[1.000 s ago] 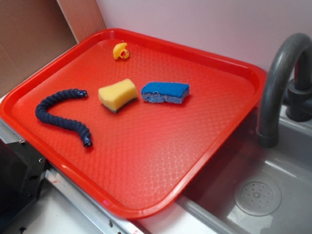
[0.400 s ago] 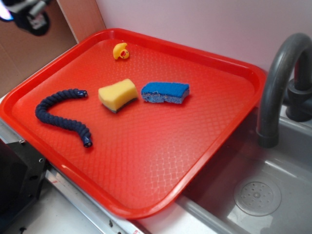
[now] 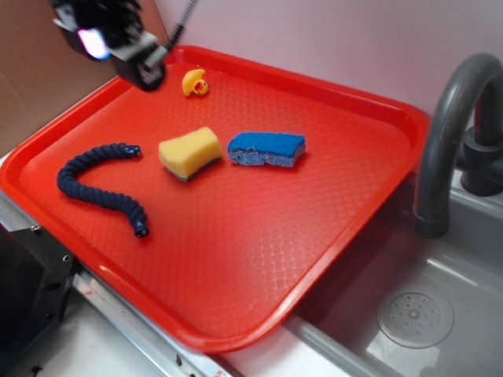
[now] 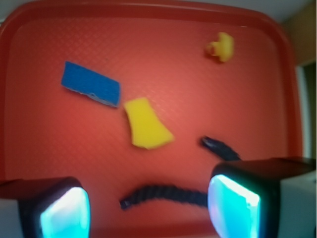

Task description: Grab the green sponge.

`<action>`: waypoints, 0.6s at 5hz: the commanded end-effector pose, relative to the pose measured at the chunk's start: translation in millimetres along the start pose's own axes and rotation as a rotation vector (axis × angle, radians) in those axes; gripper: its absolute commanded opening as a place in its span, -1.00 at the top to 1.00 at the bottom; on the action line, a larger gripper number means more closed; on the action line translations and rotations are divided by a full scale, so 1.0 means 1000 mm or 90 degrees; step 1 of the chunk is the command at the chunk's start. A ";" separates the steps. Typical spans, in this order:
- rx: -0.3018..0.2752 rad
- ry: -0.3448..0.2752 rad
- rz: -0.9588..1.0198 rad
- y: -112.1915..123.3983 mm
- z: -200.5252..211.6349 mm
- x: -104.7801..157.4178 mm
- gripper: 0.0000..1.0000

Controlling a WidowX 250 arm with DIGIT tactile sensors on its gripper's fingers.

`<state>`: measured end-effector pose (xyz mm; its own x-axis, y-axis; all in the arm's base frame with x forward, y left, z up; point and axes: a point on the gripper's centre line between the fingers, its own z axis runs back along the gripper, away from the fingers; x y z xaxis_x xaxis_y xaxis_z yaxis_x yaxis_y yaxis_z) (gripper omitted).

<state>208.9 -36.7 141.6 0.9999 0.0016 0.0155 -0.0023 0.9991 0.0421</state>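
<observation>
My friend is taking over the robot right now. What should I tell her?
End effector: open, empty, up in the air over the left side of the red plastic tray.
Green sponge, a yellow foam block with a thin dark scouring layer underneath: flat mid-tray, untouched. The blue sponge lies close on one side, the dark blue braided rope on the other, the small yellow rubber duck near the far rim.
Done: nothing grabbed.
Left: move over the yellow block, lower, close, lift.

gripper (image 3: 118, 43) blurred and cut off at top edge, navy rope (image 4: 171, 193) partly hidden behind the jaws
</observation>
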 end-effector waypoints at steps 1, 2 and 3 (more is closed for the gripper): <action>0.003 0.032 -0.031 -0.008 -0.040 0.014 -1.00; 0.028 0.071 -0.019 0.000 -0.067 0.014 -1.00; 0.037 0.093 -0.012 0.011 -0.084 0.014 -1.00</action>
<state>221.4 -23.8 51.2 0.9857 -0.0184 -0.1674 0.0357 0.9942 0.1011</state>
